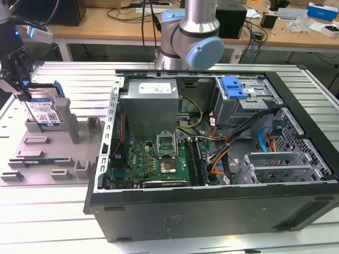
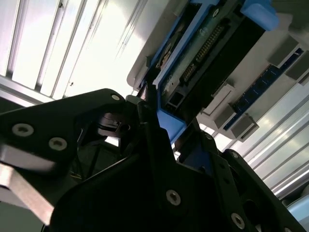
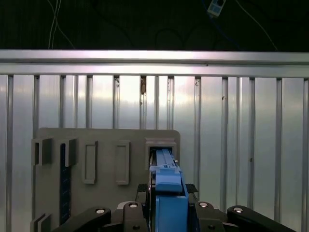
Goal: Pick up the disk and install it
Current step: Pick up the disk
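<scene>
At the exterior view's left, the black gripper clasped the silver, blue-framed rectangular disk upright in its grey plastic rack; a tilted pull could jam it.

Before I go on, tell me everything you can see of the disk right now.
The disk is a flat silver drive with a blue-and-white label, framed by a bright blue plastic carrier. It stands on edge in a slot of the grey holder tray, at the exterior view's left, outside the computer case. The second wrist view shows its dark connector edge. The gripper is closed on its upper end.
</scene>
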You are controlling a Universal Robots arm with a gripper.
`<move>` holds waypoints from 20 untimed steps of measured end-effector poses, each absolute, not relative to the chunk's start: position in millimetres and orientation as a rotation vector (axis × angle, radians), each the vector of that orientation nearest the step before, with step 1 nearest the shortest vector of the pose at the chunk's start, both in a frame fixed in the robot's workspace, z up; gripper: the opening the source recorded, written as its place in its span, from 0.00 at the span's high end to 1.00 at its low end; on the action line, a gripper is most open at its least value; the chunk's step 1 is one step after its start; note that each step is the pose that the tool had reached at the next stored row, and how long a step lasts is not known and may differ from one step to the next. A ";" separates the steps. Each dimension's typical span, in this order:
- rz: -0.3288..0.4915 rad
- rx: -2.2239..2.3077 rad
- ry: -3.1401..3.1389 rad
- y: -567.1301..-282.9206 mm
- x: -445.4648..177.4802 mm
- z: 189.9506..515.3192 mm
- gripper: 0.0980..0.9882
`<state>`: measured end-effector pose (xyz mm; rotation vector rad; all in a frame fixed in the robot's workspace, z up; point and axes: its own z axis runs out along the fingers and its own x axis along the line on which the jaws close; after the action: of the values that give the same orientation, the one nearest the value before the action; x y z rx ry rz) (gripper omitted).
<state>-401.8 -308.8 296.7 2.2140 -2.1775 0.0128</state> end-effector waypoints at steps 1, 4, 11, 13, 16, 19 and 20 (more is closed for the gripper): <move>0.013 2.214 -2.178 -308.8 -401.9 296.3 0.67; 0.012 2.214 -2.178 -308.8 -401.9 295.9 0.67; 0.012 2.214 -2.178 -310.3 -401.9 295.8 0.67; 0.012 2.214 -2.178 -311.5 -401.9 295.7 0.67; 0.012 2.214 -2.178 -312.8 -401.9 295.6 0.70; 0.012 2.214 -2.178 -313.3 -401.8 295.4 0.70; 0.012 2.214 -2.178 -313.3 -401.8 295.3 0.70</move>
<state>-401.8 -313.3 295.3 2.2143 -2.1779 0.0121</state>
